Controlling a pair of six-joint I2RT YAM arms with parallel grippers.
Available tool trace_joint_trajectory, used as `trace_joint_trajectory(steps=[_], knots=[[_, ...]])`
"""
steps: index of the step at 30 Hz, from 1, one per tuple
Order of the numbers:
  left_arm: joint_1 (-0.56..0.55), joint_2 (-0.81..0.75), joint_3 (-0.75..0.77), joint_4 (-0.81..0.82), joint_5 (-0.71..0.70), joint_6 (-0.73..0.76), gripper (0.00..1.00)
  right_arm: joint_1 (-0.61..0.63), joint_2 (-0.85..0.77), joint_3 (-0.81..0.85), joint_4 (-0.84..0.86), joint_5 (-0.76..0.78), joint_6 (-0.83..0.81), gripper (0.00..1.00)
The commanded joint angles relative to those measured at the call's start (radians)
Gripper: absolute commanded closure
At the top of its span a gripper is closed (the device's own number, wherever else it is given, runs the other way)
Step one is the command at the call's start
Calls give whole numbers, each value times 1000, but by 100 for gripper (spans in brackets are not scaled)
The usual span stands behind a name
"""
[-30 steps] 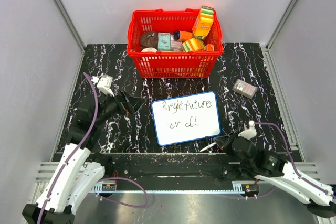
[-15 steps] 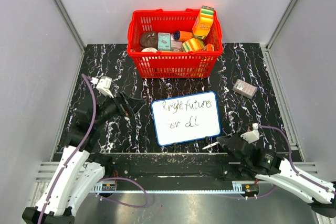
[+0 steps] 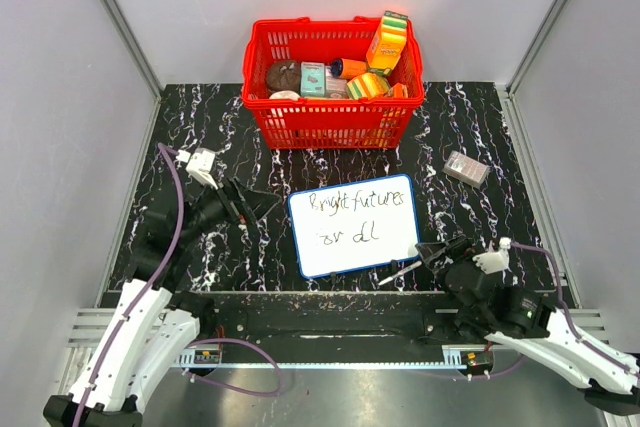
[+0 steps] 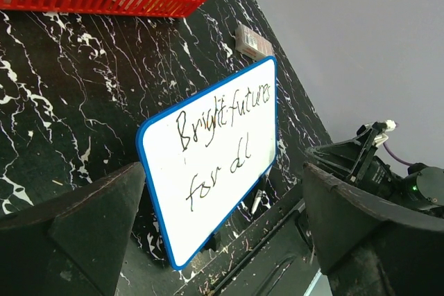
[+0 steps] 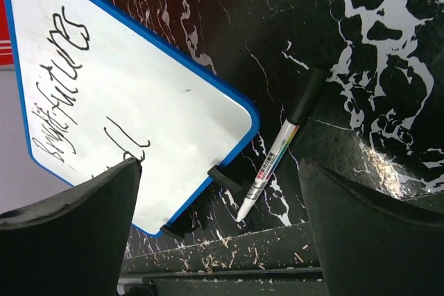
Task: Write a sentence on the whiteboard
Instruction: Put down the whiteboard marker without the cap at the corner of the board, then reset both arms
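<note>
Evidently the writing is judged finished or nearly so: the sentence (image 3: 346, 217), "Bright futures for all", is set in two lines on the whiteboard (image 3: 395, 234), which is laid flat at the centre of the top view, below the red basket (image 3: 333, 125). The left gripper (image 3: 258, 207) and right gripper (image 3: 434, 253) are both held spread wide, with nothing clasped. The full lettering is legible only in the left wrist view, whereas the marker (image 5: 276, 161), lying free on the table (image 5: 361, 46) just beside the board's corner, is shown most plainly in the right wrist view.
</note>
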Motion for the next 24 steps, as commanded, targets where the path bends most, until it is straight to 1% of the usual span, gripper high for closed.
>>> trace_joint_trajectory(steps=[1,7,10,12,13,15,16,17,18,19,21,22,23,24], knots=[[0,9,-20,84,45,-29,1,-5,-5,67,-22,94,-16,0],[-2,12,-49,161,89,-48,1,-5,11,113,13,120,-105,0],[-2,8,-51,146,72,-40,1,-5,45,148,27,142,-160,0],[0,4,-36,108,16,-16,1,-5,71,170,32,156,-186,0],[0,1,-28,59,-50,-4,1,-5,106,193,39,175,-220,0],[-2,-2,-10,11,-124,7,1,-5,148,218,47,203,-248,0],[0,0,-6,-21,-153,16,1,-3,195,248,55,235,-284,0],[-2,1,-3,-35,-213,24,1,-5,220,264,59,251,-304,0],[0,3,-3,-44,-242,24,1,-5,244,280,71,269,-326,0],[-2,4,-5,-58,-294,26,1,-5,295,311,85,304,-390,0],[0,12,-13,-64,-330,36,1,-5,344,337,139,338,-468,0],[0,18,-19,-64,-362,46,1,-5,390,362,160,370,-555,0],[0,21,-23,-66,-377,52,1,-5,413,372,189,384,-609,0],[0,24,-26,-66,-396,56,1,-3,435,382,252,396,-669,0]])
